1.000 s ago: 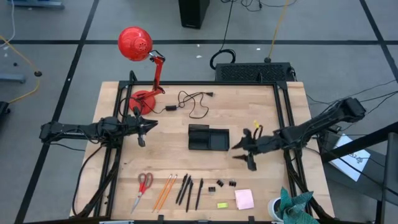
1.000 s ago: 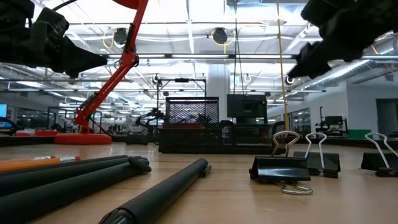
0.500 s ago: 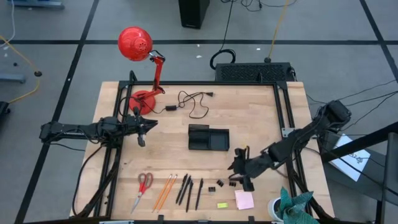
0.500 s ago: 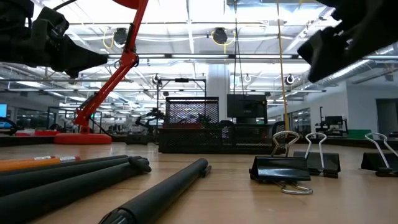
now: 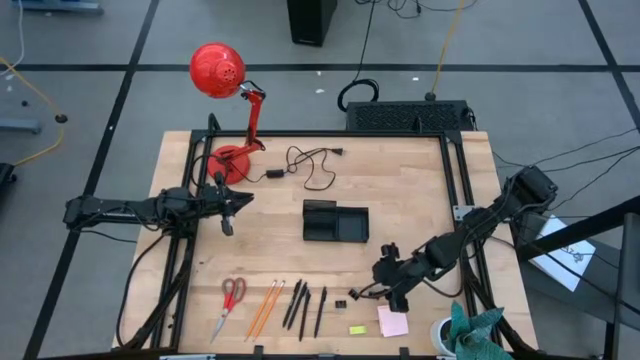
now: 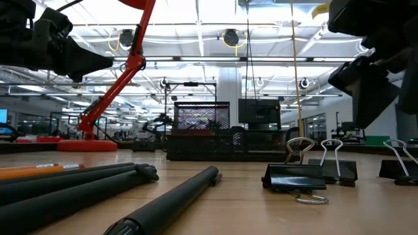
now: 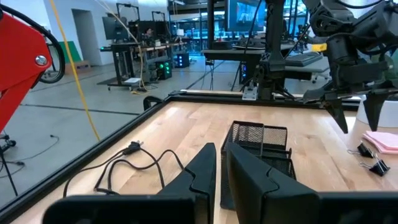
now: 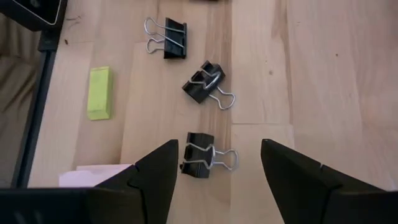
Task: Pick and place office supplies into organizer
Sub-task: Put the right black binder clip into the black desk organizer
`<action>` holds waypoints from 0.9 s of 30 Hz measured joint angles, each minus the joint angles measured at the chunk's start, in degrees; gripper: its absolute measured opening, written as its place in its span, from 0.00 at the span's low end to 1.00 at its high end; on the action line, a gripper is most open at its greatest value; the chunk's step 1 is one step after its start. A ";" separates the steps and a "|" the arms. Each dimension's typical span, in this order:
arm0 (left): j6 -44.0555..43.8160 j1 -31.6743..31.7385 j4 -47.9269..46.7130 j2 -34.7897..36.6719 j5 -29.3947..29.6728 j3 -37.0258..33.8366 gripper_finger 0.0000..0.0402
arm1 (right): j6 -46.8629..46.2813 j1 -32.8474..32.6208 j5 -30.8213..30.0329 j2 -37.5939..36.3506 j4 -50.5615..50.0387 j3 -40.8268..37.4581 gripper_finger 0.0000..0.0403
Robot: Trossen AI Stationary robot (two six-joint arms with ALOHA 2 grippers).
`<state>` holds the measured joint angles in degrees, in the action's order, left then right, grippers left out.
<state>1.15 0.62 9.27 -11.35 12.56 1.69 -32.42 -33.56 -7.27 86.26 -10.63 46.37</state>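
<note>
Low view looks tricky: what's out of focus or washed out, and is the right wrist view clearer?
Low view: near black pens blurred, ceiling lights glaring, right gripper a dark silhouette. Right wrist view: sharp, evenly lit; binder clips and yellow-green block read clearly.

Colours here are pretty simple. Table [image 5: 400, 180] is pale blond wood with visible plank seams, framed in black rails. Lamp [image 5: 218, 70] is bright red all over: shade, arm and base. Organizer [image 5: 336, 222] is black, with a mesh pattern on its walls in the left wrist view. Cable [image 5: 310, 165] is black too. Scissors [image 5: 231, 298] have red handles and silvery blades. Pencils [image 5: 264, 306] are orange, pens [image 5: 303, 306] black. Binder clips [image 8: 200, 82] are black with silver wire loops. Block [image 8: 99, 93] is yellow-green, sticky pad [image 5: 392, 320] pink. Both arms and their fingers are dark, near black. Floor is grey with black lines.
</note>
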 joint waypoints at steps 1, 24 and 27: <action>0.02 0.00 0.01 0.01 0.00 0.00 0.12 | -0.04 0.00 0.02 0.00 0.24 -0.38 0.56; 0.09 0.00 -0.18 0.00 0.00 0.00 0.12 | -1.29 -1.05 0.09 6.24 11.60 -4.57 0.50; 0.09 0.00 -0.25 -0.01 -0.01 0.00 0.12 | -0.60 -0.98 0.09 6.83 11.71 -4.57 0.45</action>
<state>1.23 0.62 9.02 -11.35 12.55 1.69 -33.02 -34.54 -7.18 93.09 1.08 41.80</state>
